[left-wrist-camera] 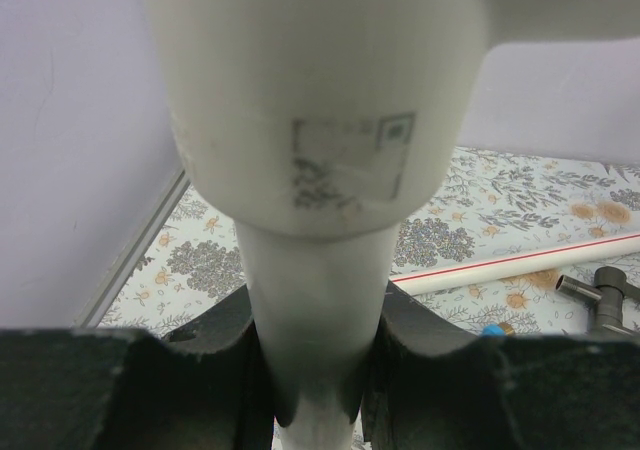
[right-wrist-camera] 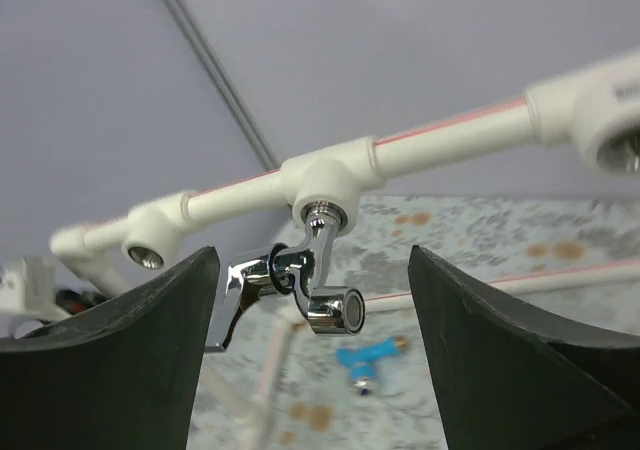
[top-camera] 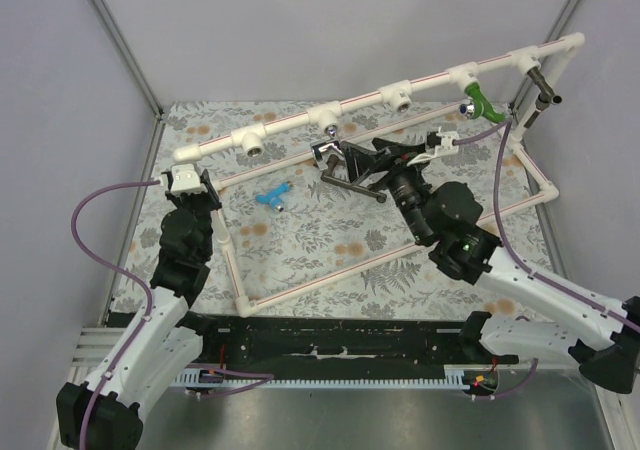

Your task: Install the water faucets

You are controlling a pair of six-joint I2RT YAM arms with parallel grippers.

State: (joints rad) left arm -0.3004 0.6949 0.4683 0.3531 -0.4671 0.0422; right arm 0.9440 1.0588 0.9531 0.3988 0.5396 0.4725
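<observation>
The right gripper point(right-wrist-camera: 312, 258) stands released. Its two black fingers point(right-wrist-camera: 130, 350) are spread wide on either side of the shiny silver faucet with a lever handle point(right-wrist-camera: 300, 280), with a clear gap on both sides and no contact. The silver faucet hangs from the downward socket of a white plastic tee fitting point(right-wrist-camera: 330, 175) on the long white pipe rail point(right-wrist-camera: 450, 135). Its stem is seated in the socket, though how far it is threaded in cannot be told from here.

Further right on the rail, the bright green faucet point(top-camera: 482, 103) sits in another fitting. The longer dark grey faucet point(top-camera: 541, 92) hangs at the fitting near the rail's right end. The small light blue faucet point(top-camera: 272, 197) lies loose on the flower-patterned table top point(top-camera: 300, 245), inside the pipe frame and well apart from both grippers.

The left gripper point(top-camera: 195, 183) is clenched on a white upright pipe point(left-wrist-camera: 315, 290) at the left corner of the frame. Its dark fingers point(left-wrist-camera: 150, 390) press against both sides of the pipe, just below a fat white elbow fitting point(left-wrist-camera: 310, 100)
</observation>
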